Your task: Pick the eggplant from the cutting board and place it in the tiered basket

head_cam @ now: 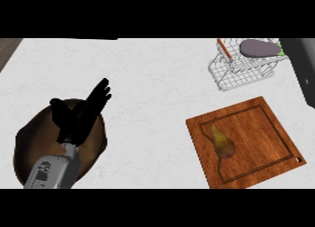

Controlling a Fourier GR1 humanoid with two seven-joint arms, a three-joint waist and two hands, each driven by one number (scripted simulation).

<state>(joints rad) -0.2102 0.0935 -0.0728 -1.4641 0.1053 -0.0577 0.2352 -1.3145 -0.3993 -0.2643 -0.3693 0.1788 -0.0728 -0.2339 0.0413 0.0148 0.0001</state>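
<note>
The purple eggplant (258,48) lies in the top of the white wire tiered basket (242,73) at the far right of the counter. The wooden cutting board (264,146) sits in front of the basket, with a yellow-brown pear (222,142) on it. My left hand (81,115) rests open at the left, fingers straight and pointing up, above a brown bowl. The right hand shows nowhere in the head view.
A dark brown wooden bowl (29,146) lies under my left forearm at the lower left. A dark grey edge (307,71) runs down the right side. A thin orange stick (221,48) stands at the basket's left rim.
</note>
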